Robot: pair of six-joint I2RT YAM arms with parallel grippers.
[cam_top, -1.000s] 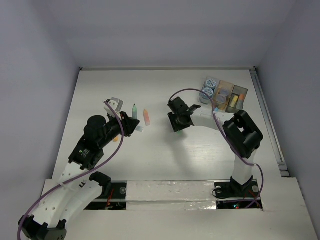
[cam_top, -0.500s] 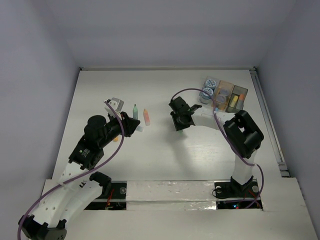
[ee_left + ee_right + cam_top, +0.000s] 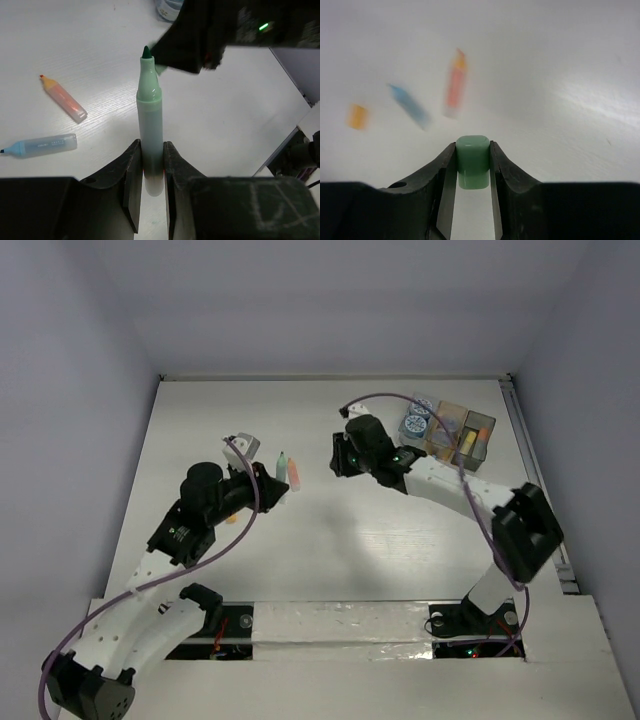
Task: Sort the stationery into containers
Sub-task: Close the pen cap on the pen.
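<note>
My left gripper [image 3: 151,146] is shut on the lower barrel of a green marker [image 3: 150,115], which is uncapped with its dark tip pointing away. In the top view the gripper [image 3: 270,486] holds the marker [image 3: 281,462] left of centre. My right gripper [image 3: 473,148] is shut on a small green cap [image 3: 473,161]. In the top view it [image 3: 339,462] hangs just right of the marker's tip. An orange marker [image 3: 294,474] and a blue marker [image 3: 42,146] lie on the table. The amber-brown box [image 3: 448,430] and the smoky grey box [image 3: 476,436] stand at the back right.
Blue-white patterned rolls [image 3: 415,423] sit against the amber box's left side. A small orange bit [image 3: 356,116] lies left of the blue marker [image 3: 410,106]. The orange marker [image 3: 62,98] lies right of the held green one. White walls enclose the table.
My right gripper has moved up and left with the green cap, close to the marker's tip, and its elbow has swung right. My left gripper has shifted the green marker slightly right.
</note>
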